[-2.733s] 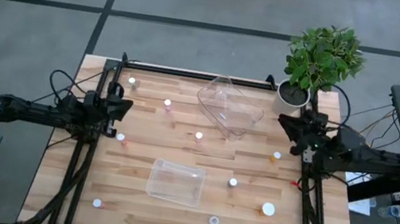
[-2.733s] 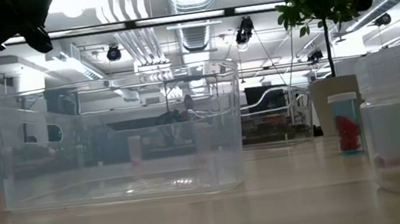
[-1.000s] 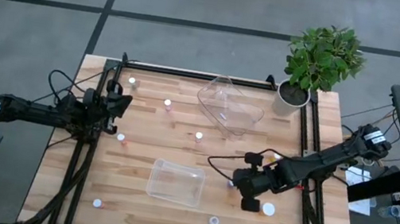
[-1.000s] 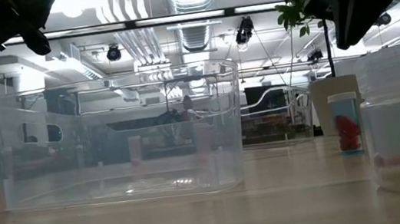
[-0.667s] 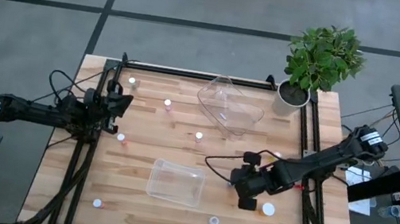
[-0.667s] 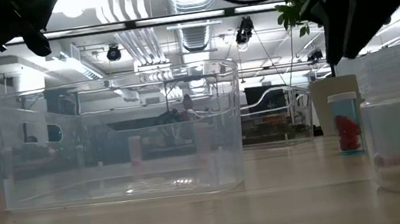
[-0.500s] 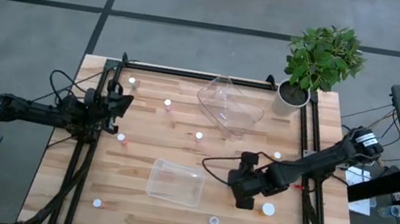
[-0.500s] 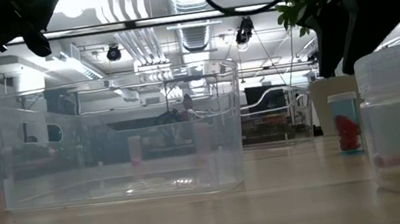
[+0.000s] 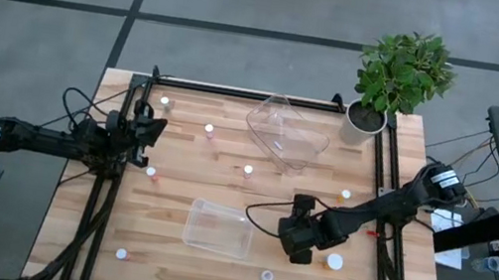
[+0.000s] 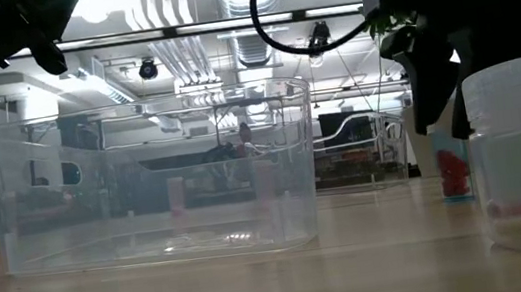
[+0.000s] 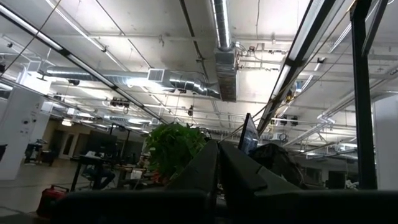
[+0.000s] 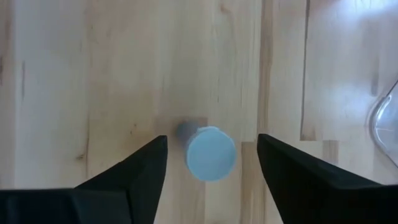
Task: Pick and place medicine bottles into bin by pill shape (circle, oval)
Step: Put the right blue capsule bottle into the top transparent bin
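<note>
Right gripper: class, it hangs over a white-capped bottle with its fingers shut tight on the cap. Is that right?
Not quite. The right gripper does hang over the white-capped bottle, but its fingers are open, one on each side with clear gaps and no contact. The right wrist view shows it.

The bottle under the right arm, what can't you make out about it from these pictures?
- Pill shape: the right wrist view shows only the bottle's white cap from above.
- The bottle itself in the high view: the right gripper covers it.
- Its body in the low view: the right gripper's dark jaws stand in front.
</note>
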